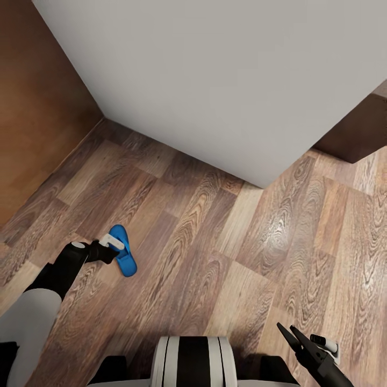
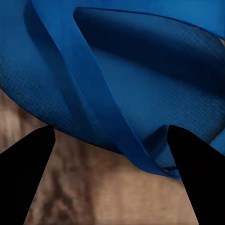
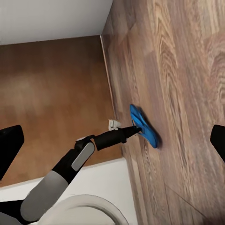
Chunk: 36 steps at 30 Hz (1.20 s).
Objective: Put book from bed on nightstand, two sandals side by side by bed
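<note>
One sandal (image 1: 122, 250) lies on your floor (image 1: 215, 258); left gripper (image 1: 112, 248) sits spread over it, right gripper (image 1: 294, 334) spread too.

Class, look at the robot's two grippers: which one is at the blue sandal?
The left gripper: it reaches the blue sandal on the floor. The right gripper hangs apart.

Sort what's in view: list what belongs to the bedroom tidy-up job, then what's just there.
Job things:
- blue sandal on the floor, by the left gripper
- left gripper, at the sandal

Just there:
- wood-plank floor
- grey wall, its corner reaching down to the floor
- brown panel at the left
- right gripper, open, holding nothing
</note>
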Available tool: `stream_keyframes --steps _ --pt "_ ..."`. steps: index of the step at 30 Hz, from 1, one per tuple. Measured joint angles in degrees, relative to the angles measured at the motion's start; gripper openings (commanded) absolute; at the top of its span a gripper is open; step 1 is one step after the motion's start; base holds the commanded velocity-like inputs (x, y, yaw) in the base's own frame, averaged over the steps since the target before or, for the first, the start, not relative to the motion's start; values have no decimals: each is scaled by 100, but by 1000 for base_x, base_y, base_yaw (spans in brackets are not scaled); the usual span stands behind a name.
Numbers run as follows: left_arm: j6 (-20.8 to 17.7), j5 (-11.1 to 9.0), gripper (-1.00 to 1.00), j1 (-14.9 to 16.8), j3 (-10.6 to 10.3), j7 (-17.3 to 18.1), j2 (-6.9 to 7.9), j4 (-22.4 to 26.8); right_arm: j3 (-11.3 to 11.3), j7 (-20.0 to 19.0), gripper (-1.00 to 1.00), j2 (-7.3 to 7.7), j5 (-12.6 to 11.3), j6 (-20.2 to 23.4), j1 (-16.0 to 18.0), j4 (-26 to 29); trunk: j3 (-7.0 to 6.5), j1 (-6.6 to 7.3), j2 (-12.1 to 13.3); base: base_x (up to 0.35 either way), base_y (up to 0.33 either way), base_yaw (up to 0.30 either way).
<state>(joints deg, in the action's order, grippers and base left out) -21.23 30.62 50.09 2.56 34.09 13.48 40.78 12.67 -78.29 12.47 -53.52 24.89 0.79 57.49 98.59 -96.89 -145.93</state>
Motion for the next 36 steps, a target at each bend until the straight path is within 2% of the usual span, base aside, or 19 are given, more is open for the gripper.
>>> stream_keyframes --steps 10,17,22,27,28,31,36 --pt "-11 -37 -100 0 -3 22 8 5 0 106 100 5 15 2 -1 -3 -222 26 13 0 0 0" --pt "-48 -58 -100 0 14 52 -16 2 12 718 100 18 15 15 0 -8 -377 44 23 0 0 0" --pt "-98 -183 -100 0 69 40 -136 1 16 971 100 30 15 28 -1 -11 -488 57 29 0 0 0" --pt "-445 -642 -100 -1 219 49 -197 1 17 1047 100 32 6 26 0 -35 -598 70 36 0 0 0" --pt "-583 -816 -100 -1 238 83 -201 1 17 1062 100 30 0 26 -1 -38 -621 72 37 0 0 0" --pt "-777 -1124 -100 -3 254 249 -207 -7 17 1098 100 28 -5 22 -1 -41 -687 80 41 0 0 0" --pt "-996 -1323 -100 -9 266 575 -209 -103 17 1126 100 33 3 13 -1 -47 -798 93 48 0 0 0"
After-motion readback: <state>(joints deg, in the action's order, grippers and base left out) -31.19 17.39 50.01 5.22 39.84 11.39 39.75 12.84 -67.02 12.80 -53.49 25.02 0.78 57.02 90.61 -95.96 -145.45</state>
